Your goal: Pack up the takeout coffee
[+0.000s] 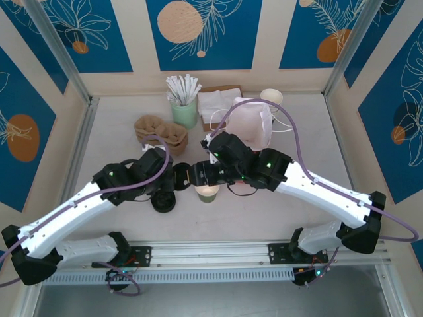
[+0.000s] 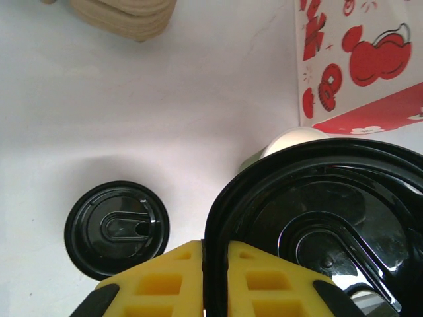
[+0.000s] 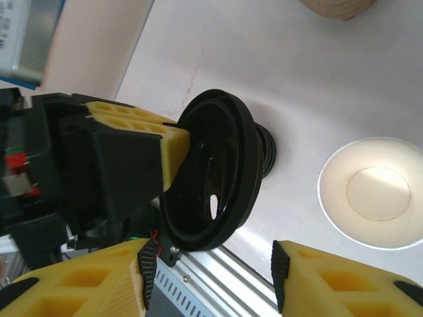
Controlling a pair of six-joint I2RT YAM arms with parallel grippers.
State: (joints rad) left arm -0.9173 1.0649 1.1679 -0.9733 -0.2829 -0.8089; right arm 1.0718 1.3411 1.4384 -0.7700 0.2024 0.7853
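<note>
The olive-green cup (image 1: 207, 192) stands upright on the worktop (image 1: 264, 218), at the middle of its near half, with its mouth open and its pale inside showing. In the right wrist view its black lid (image 3: 211, 178) hangs on edge at the cup's 9 o'clock, apart from it. We see the left pincer (image 2: 215, 256) closed narrowly on that lid's rim, one yellow finger on each face. The right pincer (image 3: 210, 267) stands about half open above the cup, holding and touching nothing. From above, a spare black lid (image 1: 163, 201) lies flat at the cup's 9 o'clock. A cardboard carrier (image 1: 162, 132) is at 11 o'clock, and the red-and-white paper bag (image 1: 251, 122) at 1 o'clock.
</note>
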